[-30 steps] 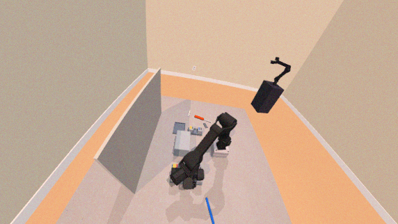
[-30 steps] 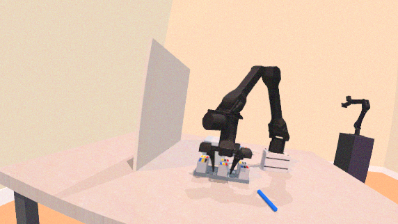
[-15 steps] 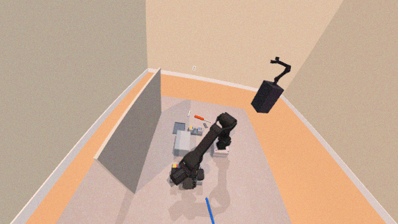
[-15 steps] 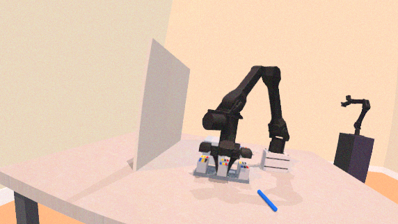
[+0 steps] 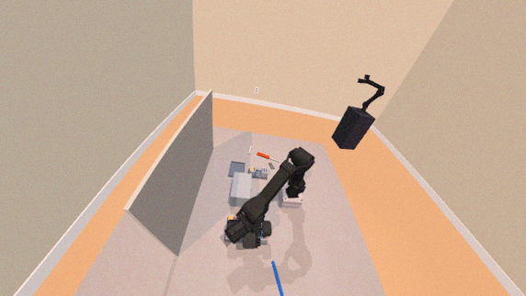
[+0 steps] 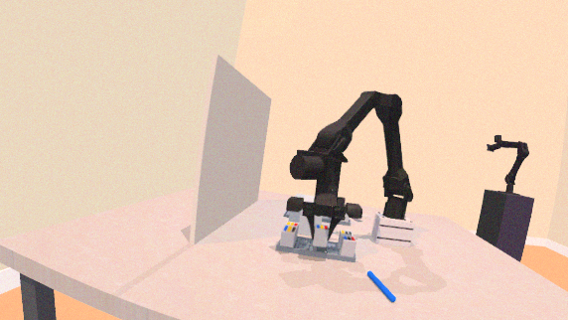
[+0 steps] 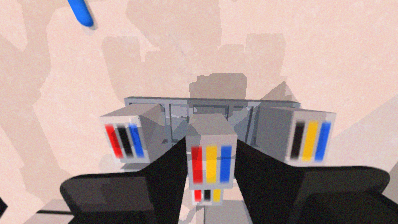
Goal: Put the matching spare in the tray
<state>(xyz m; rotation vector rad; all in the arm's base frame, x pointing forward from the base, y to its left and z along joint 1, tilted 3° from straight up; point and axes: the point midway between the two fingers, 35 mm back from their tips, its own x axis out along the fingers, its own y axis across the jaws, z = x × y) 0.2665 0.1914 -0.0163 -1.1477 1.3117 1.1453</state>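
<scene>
My gripper (image 6: 322,238) (image 7: 207,138) is shut on the middle spare (image 6: 322,236) (image 7: 211,162), a pale block with red, yellow and blue stripes, held upright a little above the grey rack (image 6: 318,255) (image 7: 160,100). Beside it stand a red-black-blue spare (image 7: 125,142) and a black-yellow-blue spare (image 7: 310,142). A red-black-yellow spare (image 7: 206,196) is behind it in the wrist view. The dark grey tray (image 5: 236,168) lies far back in the top view. A small grey holder (image 5: 258,173) with coloured marks is right of it; whether it bears the mounted unit, I cannot tell.
A large grey box (image 5: 242,187) stands between rack and tray. A tall grey panel (image 5: 177,176) (image 6: 230,159) is on the left. A red screwdriver (image 5: 263,155) lies behind the holder. A blue rod (image 5: 277,278) (image 6: 381,286) (image 7: 81,12) lies near the front.
</scene>
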